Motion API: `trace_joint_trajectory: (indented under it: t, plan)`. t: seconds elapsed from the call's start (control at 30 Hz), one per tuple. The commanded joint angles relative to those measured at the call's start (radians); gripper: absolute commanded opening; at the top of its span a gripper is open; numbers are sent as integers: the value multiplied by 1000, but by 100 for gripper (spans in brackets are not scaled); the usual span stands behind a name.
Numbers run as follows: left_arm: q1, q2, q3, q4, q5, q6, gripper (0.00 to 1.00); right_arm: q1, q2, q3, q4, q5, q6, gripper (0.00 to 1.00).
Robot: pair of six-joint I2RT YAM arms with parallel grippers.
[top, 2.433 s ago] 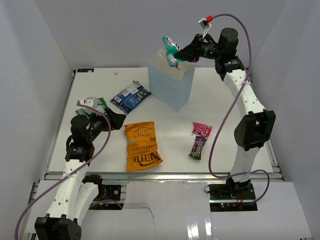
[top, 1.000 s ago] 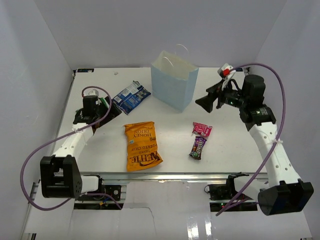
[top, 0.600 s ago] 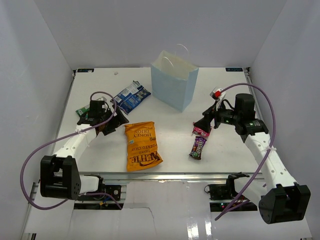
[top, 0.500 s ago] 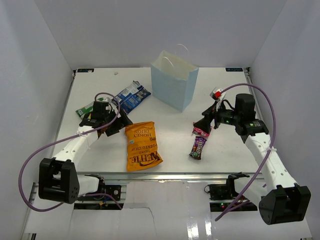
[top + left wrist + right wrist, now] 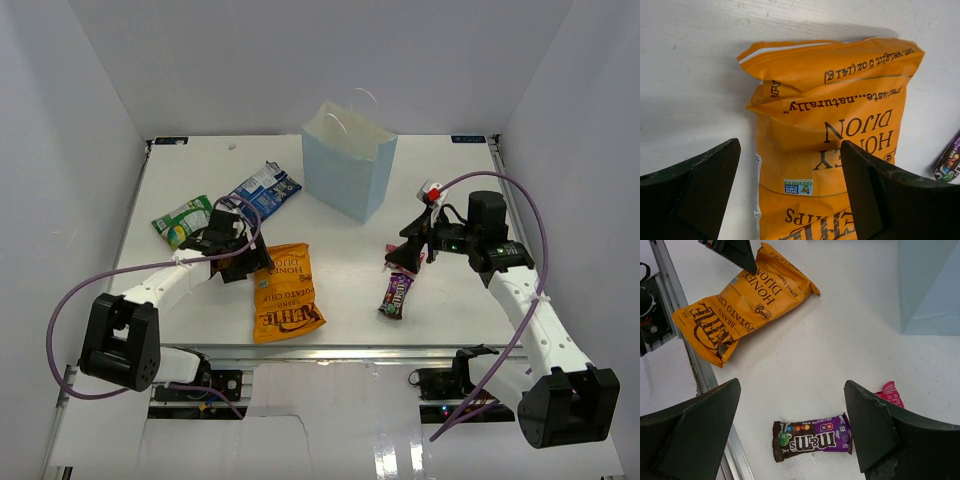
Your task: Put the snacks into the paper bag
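Left wrist view: left hand (image 5: 790, 145) spread wide, empty, over far end of Honey Dijon chip bag (image 5: 840, 125), long axis near-far on desk (image 5: 450, 200); M&M's pack farther right. Meanwhile right hand (image 5: 790, 385) wide, near M&M's pack (image 5: 812, 440).

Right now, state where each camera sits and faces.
Top external: high behind the arm bases, looking down on the white table; both arms show.
Left wrist: on the left arm, facing down at the large orange chip bag, framed by the open left gripper.
Right wrist: on the right arm, looking down at the dark brown candy pack and light blue paper bag; open right gripper shows.
Shared: both wrist views show the chip bag and candy pack.
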State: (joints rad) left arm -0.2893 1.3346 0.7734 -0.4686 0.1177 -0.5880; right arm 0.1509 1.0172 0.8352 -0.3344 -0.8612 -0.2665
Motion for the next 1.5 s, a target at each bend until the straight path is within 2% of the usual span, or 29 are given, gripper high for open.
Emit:
trace_joint_trajectory:
  t: [0.0,0.17,0.33,0.4,0.63,0.77,0.87,1.0,1.17,1.2,1.27,1.3,1.33,1.43,1.47]
  plan:
    - [-16,17,-25,28,6,7,91,-4,6,-7,32,-38,-14,90]
    - [-21,104,-22,82,100,19,92,-4,8,-10,34,-39,-16,90]
    - [-21,83,-57,125,137,10,90,-4,12,-16,35,-62,-17,90]
    - [-21,81,-60,127,138,2,85,-4,20,-16,35,-68,-19,90]
    - [-21,46,-80,168,168,-27,51,-4,32,-31,17,-165,-59,90]
    - [-21,-6,-83,194,262,-33,32,-4,49,-42,17,-197,-51,89]
    - [-22,-92,-89,251,345,-39,24,-2,73,-44,43,-168,9,90]
    - [-27,-190,-82,378,440,-64,20,30,138,-24,87,-119,128,89]
    - [-34,-244,-79,553,531,-121,13,71,172,-38,230,-15,438,90]
    - [-36,-250,-82,608,551,-140,13,85,169,-59,301,-3,478,91]
    - [-43,-249,-72,639,562,-157,13,99,144,-97,417,-22,559,97]
    - [-47,-245,-68,680,568,-173,13,122,130,-146,481,-33,578,90]
    - [-50,-239,-63,702,583,-185,13,133,101,-169,603,-26,595,90]
    - [-73,-232,-48,763,602,-214,12,185,86,-206,768,19,657,90]
    - [-86,-233,-43,769,605,-217,12,197,95,-200,775,37,664,90]
